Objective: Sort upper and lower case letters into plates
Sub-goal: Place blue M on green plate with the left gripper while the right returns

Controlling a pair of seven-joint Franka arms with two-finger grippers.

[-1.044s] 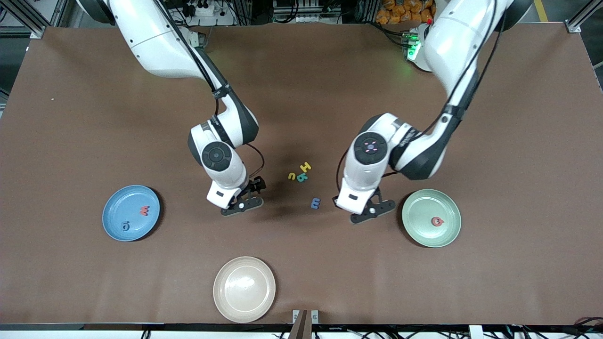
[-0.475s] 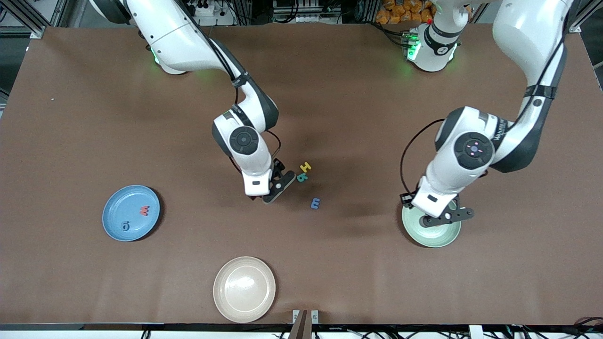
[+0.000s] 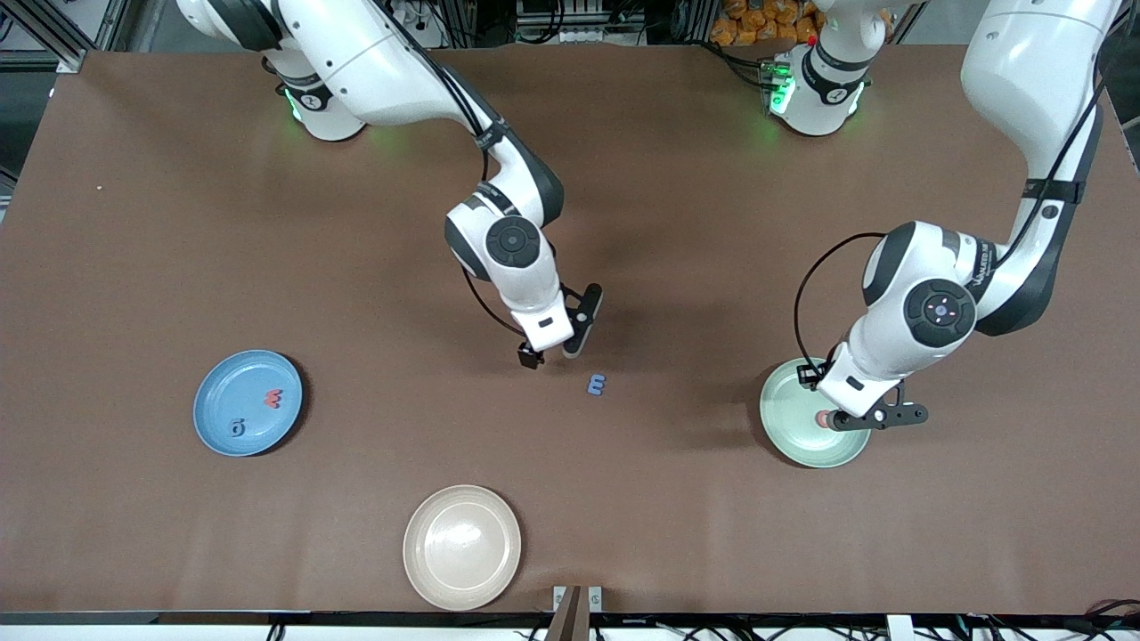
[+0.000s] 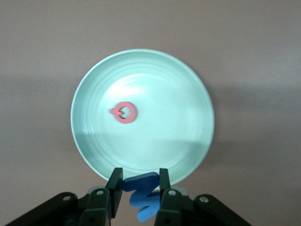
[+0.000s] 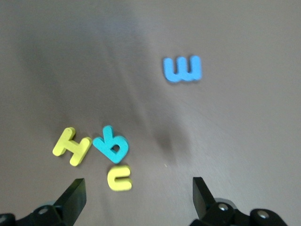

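My left gripper [image 3: 877, 417] hangs over the edge of the pale mint green plate [image 3: 788, 427], shut on a blue letter [image 4: 143, 193]. A red letter [image 4: 123, 112] lies in that plate [image 4: 188, 94]. My right gripper [image 3: 579, 322] is open above a cluster of letters on the table: a yellow H [image 5: 71, 146], a teal b [image 5: 110, 144] and a small yellow letter [image 5: 119, 178]. A blue m [image 3: 597, 384] lies alone, nearer to the front camera than the cluster. The sky blue plate [image 3: 223, 392] holds a red letter [image 3: 273, 399] and a blue letter [image 3: 236, 428].
A cream-beige plate [image 3: 462, 547] sits near the table's front edge, between the two other plates. The brown table top [image 3: 178, 223] spreads wide around the plates.
The left gripper has swung from beside the blue m to over the mint plate. The right gripper has moved toward the left arm's end and now covers the letter cluster in the front view.
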